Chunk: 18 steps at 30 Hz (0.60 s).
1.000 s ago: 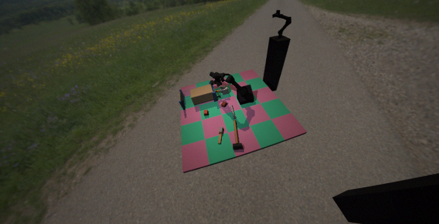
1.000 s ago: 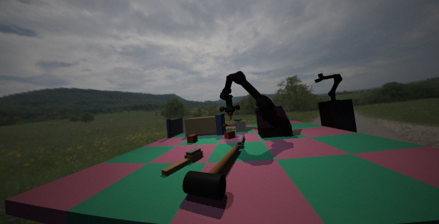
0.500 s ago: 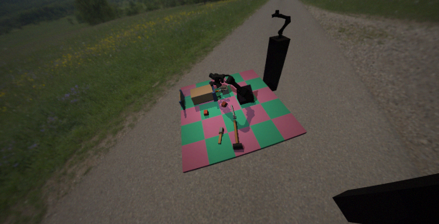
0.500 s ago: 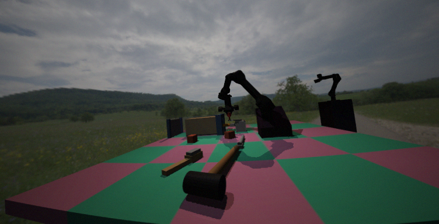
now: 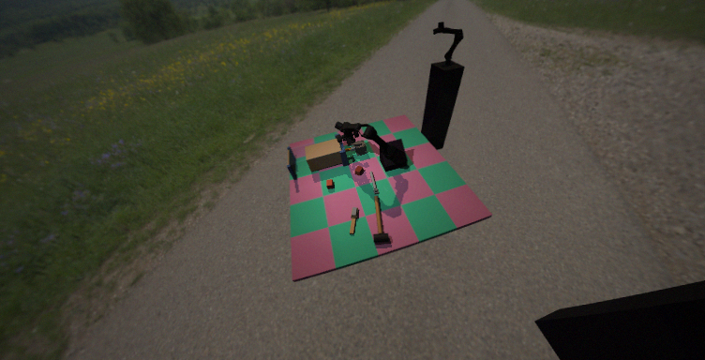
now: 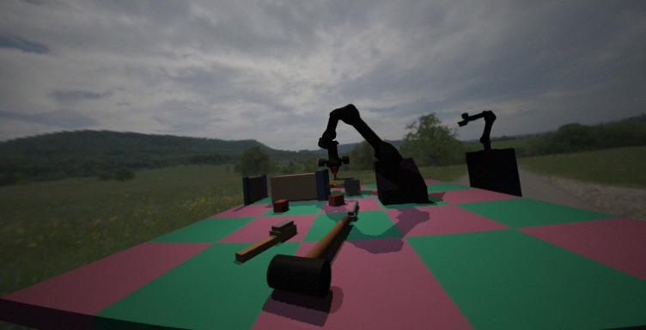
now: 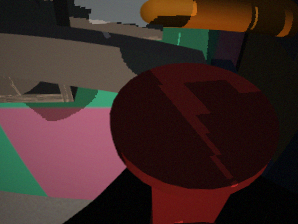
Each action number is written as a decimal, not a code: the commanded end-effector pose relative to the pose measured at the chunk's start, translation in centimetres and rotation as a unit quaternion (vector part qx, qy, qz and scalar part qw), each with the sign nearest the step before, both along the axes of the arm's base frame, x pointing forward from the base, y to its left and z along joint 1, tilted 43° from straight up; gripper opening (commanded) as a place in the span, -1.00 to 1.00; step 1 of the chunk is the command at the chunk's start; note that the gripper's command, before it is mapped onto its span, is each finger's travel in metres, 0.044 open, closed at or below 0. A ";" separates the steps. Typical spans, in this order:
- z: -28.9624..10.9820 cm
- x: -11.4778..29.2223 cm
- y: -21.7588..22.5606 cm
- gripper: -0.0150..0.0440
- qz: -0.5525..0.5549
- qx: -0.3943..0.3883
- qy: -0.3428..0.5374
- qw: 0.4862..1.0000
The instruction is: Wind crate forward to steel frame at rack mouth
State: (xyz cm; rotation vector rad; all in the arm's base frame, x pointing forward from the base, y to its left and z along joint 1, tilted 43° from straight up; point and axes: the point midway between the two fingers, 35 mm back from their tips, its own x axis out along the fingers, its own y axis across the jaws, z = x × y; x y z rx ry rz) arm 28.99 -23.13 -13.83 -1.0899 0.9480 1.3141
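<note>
The tan crate (image 5: 322, 154) (image 6: 294, 186) sits flat between dark blue frame posts (image 5: 291, 159) (image 6: 254, 188). Its right end is close to the post beside the grey winch (image 5: 360, 148) (image 6: 351, 186). My gripper (image 5: 348, 140) (image 6: 334, 171) hangs just left of the winch, pointing down. It is shut on the red knob (image 7: 193, 129) of the winch handle. An orange piece lies apart from the knob. The strap and the clear panels are too small to make out.
A long mallet (image 5: 378, 218) (image 6: 298, 273) and a small hammer (image 5: 353, 218) (image 6: 271, 239) lie on the checkered bench. Two red blocks (image 5: 329, 183) (image 5: 358, 170) (image 6: 280, 205) (image 6: 336, 199) lie in front of the crate. A black pedestal (image 5: 441, 103) (image 6: 493, 171) stands behind.
</note>
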 end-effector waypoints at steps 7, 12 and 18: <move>1.2 0.2 2.1 -0.49 0.005 0.014 0.000 1.000; 1.5 0.1 2.5 -0.49 0.005 0.014 0.000 1.000; 2.0 0.0 3.0 -0.49 0.005 0.015 0.000 1.000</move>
